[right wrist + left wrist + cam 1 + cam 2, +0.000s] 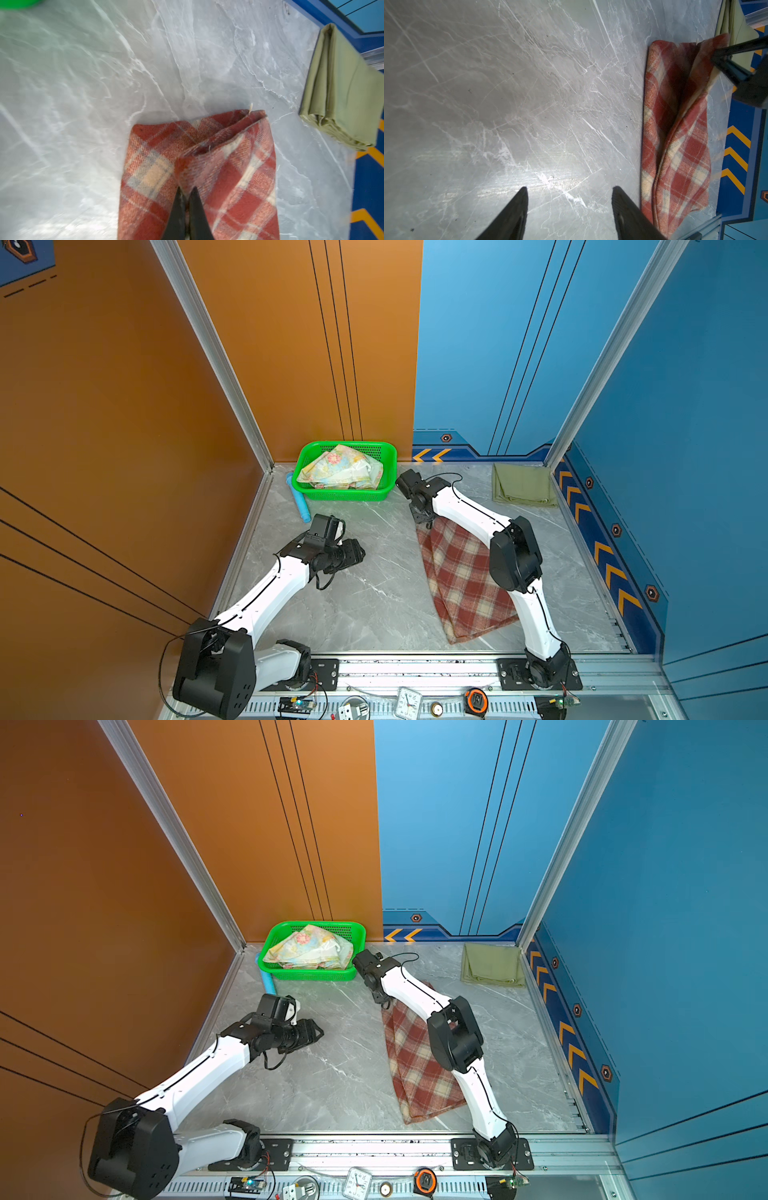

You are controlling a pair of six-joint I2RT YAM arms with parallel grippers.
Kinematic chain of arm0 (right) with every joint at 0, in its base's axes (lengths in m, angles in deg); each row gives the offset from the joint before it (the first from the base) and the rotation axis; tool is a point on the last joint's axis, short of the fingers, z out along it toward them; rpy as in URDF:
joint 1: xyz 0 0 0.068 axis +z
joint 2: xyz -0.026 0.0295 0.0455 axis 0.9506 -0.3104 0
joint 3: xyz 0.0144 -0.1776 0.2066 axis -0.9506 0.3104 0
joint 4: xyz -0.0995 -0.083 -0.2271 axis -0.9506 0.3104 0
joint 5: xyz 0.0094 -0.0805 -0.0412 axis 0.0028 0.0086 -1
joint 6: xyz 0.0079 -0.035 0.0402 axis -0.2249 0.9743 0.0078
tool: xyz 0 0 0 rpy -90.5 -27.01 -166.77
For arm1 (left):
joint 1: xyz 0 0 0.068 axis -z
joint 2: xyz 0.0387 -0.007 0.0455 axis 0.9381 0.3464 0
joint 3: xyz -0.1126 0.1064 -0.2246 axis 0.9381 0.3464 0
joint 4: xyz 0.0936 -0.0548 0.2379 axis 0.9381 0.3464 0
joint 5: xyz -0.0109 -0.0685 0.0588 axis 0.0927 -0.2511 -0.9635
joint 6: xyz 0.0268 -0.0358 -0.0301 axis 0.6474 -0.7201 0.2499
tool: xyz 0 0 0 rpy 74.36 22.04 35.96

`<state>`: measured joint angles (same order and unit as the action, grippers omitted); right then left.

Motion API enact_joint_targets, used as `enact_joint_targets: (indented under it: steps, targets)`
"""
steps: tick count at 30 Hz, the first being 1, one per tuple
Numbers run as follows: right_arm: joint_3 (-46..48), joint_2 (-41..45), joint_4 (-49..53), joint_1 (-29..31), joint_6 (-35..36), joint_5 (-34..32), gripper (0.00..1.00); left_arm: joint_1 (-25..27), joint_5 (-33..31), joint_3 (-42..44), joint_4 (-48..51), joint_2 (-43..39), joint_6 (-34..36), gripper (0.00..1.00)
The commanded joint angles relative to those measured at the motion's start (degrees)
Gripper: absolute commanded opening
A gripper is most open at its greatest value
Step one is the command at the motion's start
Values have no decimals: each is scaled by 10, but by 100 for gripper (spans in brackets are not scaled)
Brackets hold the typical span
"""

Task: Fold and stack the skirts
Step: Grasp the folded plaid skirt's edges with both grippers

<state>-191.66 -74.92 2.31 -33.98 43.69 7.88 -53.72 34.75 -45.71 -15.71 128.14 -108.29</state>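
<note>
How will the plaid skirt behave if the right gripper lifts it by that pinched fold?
Probably floppy: the plaid skirt bunches into soft folds where the right gripper is shut on it, so it should drape. The weave looks thick and woolly, so likely heavier than thin cloth and not slippery. Pinched at one point, its loose layers may fall open.

I find my right gripper (384,1005) pinching the far tip of the plaid skirt (415,1065). The floral skirt (309,950) lies in the basket (316,974). The olive skirt (492,965) lies folded in the far right corner.
</note>
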Motion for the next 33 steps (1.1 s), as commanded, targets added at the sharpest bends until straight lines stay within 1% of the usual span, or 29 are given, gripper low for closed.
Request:
enact_joint_targets:
  steps: [1,4,6,7,8,9,11,12,13,14,17,20,23,26,29,33]
  targets:
    - [40,33,-42,2,-81,94,0,-3,5,0,9,2,-3,65]
    - [94,49,-109,-5,-133,160,0,-1,6,-2,4,8,-5,66]
    - [121,45,-139,-12,-155,209,0,1,7,-2,-1,12,-5,66]
    - [125,41,-143,-14,-159,226,1,2,6,-3,-3,14,-5,66]
    - [128,39,-146,-14,-159,238,6,3,6,-2,-3,15,-6,66]
    - [133,41,-149,-13,-154,243,13,5,5,-3,-6,17,-7,66]
    - [155,64,-159,-14,-147,240,47,9,2,-6,-10,23,-7,67]
    - [170,81,-167,-17,-148,238,58,13,-1,-10,-10,27,-6,67]
    - [190,108,-176,-21,-150,235,66,18,-5,-15,-12,33,-4,67]
    - [210,132,-181,-28,-153,232,70,24,-10,-23,-12,40,-1,67]
    - [273,202,-185,-50,-165,211,76,58,-39,-53,-12,67,15,68]
    - [348,272,-189,-76,-185,187,77,103,-78,-93,-12,102,44,70]
    - [439,353,-214,-117,-210,195,78,154,-103,-159,-12,169,79,73]
    - [499,411,-226,-157,-218,205,79,195,-120,-235,-8,246,114,74]
    - [535,447,-225,-188,-215,220,80,219,-138,-327,25,327,130,75]
    - [570,476,-223,-209,-220,234,80,228,-138,-416,35,413,145,76]
